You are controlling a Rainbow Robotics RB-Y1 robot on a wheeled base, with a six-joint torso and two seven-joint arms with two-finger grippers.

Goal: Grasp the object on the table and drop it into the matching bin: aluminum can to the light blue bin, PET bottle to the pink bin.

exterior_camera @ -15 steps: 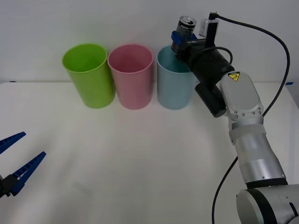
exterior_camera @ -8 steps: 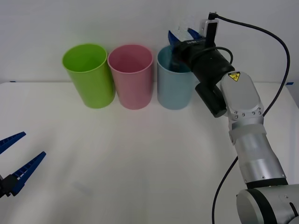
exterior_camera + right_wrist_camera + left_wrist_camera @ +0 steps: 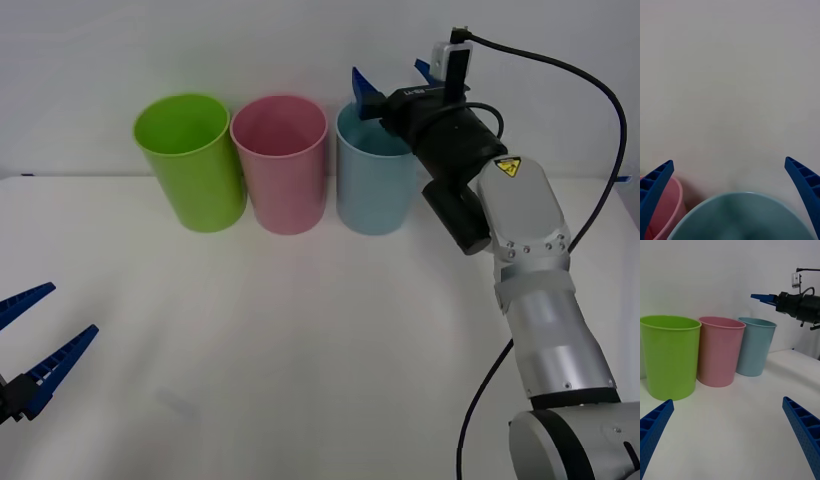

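Right gripper (image 3: 392, 78), blue fingers spread and empty, above the tall light blue plastic bin (image 3: 374, 182), whose interior is partly visible. Left gripper (image 3: 30, 345), spread, well above the white table (image 3: 300, 340).

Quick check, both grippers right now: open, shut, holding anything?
Left gripper: open, empty, well above the table.
Right gripper: open, empty, above the light blue bin.

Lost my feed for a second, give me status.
Right tool open over the light blue bin. Left tool open, parked well above the table. Nothing in the way.
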